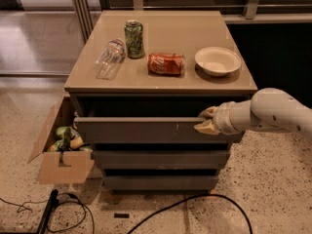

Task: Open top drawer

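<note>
The top drawer (146,129) is the widest grey-brown one, right under the tan cabinet top. Its flat front stands out a little from the cabinet, with a dark gap above it. My gripper (206,120) comes in from the right on a white arm. Its pale fingers (206,127) sit over the top right edge of the drawer front, one above the rim and one on the face. Two narrower grey drawers (161,159) lie below it.
On the cabinet top (161,84) stand a green can (134,39), a clear plastic bottle on its side (110,57), a red can on its side (166,63) and a white bowl (218,60). An open cardboard box (61,150) sits at the left. Black cables (185,204) cross the floor.
</note>
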`<state>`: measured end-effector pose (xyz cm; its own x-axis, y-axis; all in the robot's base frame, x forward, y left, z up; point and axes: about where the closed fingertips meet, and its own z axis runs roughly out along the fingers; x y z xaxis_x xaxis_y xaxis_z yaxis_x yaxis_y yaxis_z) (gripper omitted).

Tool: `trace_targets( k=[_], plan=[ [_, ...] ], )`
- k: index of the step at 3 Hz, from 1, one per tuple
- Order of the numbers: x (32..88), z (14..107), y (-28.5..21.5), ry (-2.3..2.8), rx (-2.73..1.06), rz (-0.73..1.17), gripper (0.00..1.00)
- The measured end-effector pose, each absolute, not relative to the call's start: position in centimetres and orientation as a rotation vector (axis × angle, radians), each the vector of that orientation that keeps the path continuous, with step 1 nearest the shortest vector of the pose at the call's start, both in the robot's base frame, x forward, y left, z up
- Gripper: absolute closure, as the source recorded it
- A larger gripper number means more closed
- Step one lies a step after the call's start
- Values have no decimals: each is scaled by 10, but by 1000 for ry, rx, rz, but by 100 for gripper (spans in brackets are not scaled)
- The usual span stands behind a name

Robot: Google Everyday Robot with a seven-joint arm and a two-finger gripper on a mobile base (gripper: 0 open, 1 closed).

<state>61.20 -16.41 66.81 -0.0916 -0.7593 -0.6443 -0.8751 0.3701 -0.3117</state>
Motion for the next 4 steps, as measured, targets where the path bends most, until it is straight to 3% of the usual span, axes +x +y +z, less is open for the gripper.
trace_targets(
  k=[2, 4],
  plan=[
    [612, 672, -166, 1876, -1419, 194, 100],
    [612, 672, -166, 1876, -1419, 194, 58]
  ],
)
